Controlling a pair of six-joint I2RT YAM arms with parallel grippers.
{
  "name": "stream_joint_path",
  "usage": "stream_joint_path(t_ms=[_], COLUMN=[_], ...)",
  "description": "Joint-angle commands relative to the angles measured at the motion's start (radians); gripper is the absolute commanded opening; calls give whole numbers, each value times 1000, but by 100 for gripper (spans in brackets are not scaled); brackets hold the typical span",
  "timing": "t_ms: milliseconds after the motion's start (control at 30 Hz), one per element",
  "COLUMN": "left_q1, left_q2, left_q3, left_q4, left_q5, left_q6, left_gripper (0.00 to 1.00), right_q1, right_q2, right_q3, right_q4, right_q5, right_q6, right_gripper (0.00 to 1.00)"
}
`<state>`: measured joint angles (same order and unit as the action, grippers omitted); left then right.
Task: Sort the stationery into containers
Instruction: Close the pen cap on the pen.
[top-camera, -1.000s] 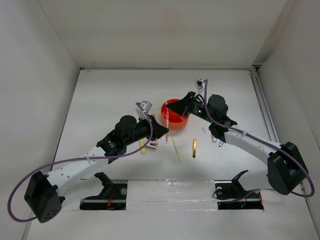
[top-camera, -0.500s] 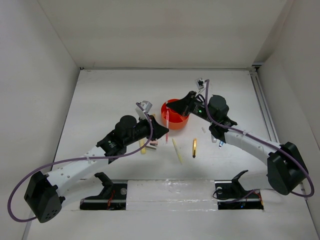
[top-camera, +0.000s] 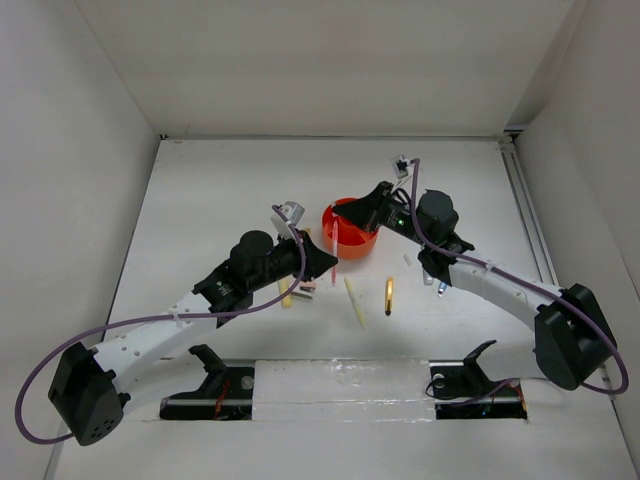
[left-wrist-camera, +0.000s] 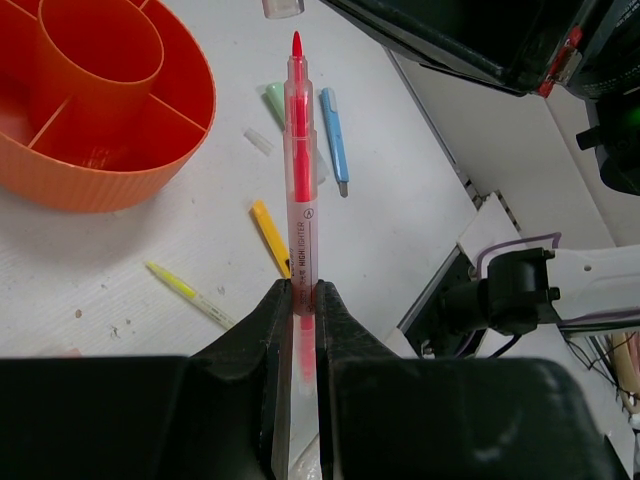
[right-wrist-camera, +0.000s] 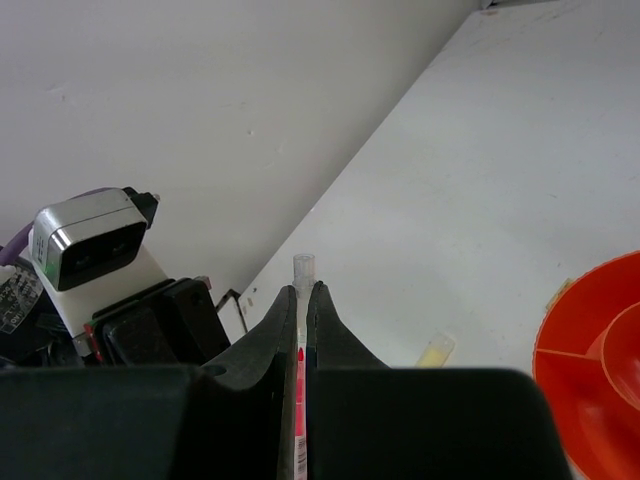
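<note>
- Orange organiser (left-wrist-camera: 100, 170): on the table. Risk: a pen dropped from height may strike a divider and bounce out.
- Left gripper (left-wrist-camera: 300, 300): clamped low on the pink highlighter (left-wrist-camera: 300, 170), held beside the organiser. Risk: it may pivot, and the bare tip may smear.
- Right gripper (right-wrist-camera: 302, 300): pinched on a slim clear-pink piece (right-wrist-camera: 302, 268), possibly a cap.
- Print: "HIGHLIGHTER" on the barrel; the rest is illegible.

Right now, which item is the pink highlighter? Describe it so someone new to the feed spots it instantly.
Find the round orange organiser at centre; at its near-left side the left gripper grips the pink highlighter. Unlike the blue pen and yellow pencil lying on the table, it has a clear barrel and a bare red tip.
</note>
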<state>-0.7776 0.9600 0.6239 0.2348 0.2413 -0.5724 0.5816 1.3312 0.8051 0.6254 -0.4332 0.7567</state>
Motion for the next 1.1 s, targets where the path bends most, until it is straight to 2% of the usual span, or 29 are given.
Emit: stream_joint_path(t_ms=[0,467,1067], left_q1=[-2,-2,9], left_q2=[-14,-33,-24], left_q3=[50,59,59], left_q4=[31,11,20], left_q5=[7,-31,1], left_q6=[17,26,17], left_gripper=[0,0,0], right_q1=[-8,1,9], right_q2=[-4,6,16], right_q3=[11,-18,-37], right_q4=[86,96,114], right_q5=[-19,-19,13], right_q6=[0,9,18], right_gripper=[0,0,0])
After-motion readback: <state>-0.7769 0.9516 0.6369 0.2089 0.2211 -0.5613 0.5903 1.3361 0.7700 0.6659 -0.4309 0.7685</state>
